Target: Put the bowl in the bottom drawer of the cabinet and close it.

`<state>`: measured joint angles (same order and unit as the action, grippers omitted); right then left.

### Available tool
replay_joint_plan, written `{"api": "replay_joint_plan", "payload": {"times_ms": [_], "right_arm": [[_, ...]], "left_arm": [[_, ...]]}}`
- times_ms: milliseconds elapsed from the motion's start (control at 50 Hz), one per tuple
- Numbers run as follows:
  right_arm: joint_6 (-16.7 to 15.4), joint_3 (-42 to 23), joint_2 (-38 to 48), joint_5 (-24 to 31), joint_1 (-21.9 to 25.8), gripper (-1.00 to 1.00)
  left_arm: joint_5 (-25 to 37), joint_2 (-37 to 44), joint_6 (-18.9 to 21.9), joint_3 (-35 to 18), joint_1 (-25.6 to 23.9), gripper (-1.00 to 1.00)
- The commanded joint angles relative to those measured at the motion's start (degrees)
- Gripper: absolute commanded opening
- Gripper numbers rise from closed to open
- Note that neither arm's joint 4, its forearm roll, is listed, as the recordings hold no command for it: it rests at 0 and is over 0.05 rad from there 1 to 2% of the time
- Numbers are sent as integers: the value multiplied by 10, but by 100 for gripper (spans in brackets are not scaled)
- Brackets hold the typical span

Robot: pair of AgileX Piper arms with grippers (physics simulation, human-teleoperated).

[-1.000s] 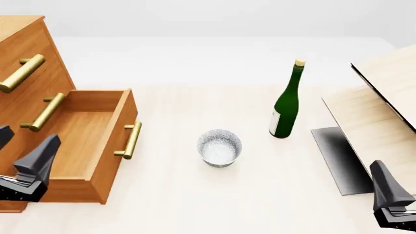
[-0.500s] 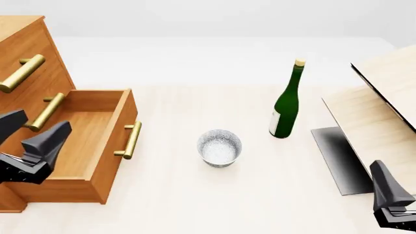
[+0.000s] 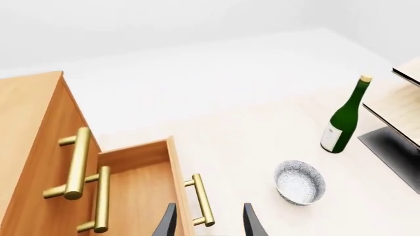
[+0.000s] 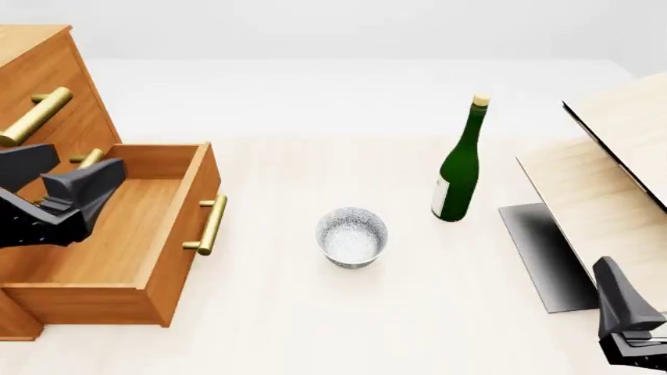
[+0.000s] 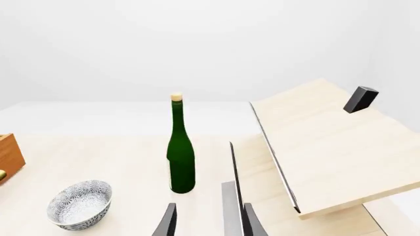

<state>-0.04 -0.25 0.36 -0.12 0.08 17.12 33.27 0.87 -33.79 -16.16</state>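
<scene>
Over bottom drawer (image 4: 125,226): left pincer (image 4: 65,176) higher, seemingly empty | bowl (image 4: 352,237) unmoved

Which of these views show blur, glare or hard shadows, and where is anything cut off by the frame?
Front view: sharp all over, even flat light, only a faint shadow under the bowl; the right gripper is cropped at the corner. Left wrist view: crisp, no glare on the brass handle of the bottom drawer. Right wrist view: equally sharp; the green bottle carries only a soft sheen.
</scene>
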Motion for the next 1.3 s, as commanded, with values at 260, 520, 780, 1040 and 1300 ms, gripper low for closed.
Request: {"api": "replay_joint_plan", "payload": {"times_ms": [260,520,780,1040,1300], "right_arm": [[0,0,0,0,0,100],[0,0,0,0,0,100],[0,0,0,0,0,100],[0,0,0,0,0,100],[0,0,0,0,0,100]], "left_arm": [[38,84,-39,-52,-12,100],[48,117,-57,-55,7,100],[44,141,-76,-51,22,100],[23,165,-95,-28,44,100],[4,186,-117,-5,57,100]]}}
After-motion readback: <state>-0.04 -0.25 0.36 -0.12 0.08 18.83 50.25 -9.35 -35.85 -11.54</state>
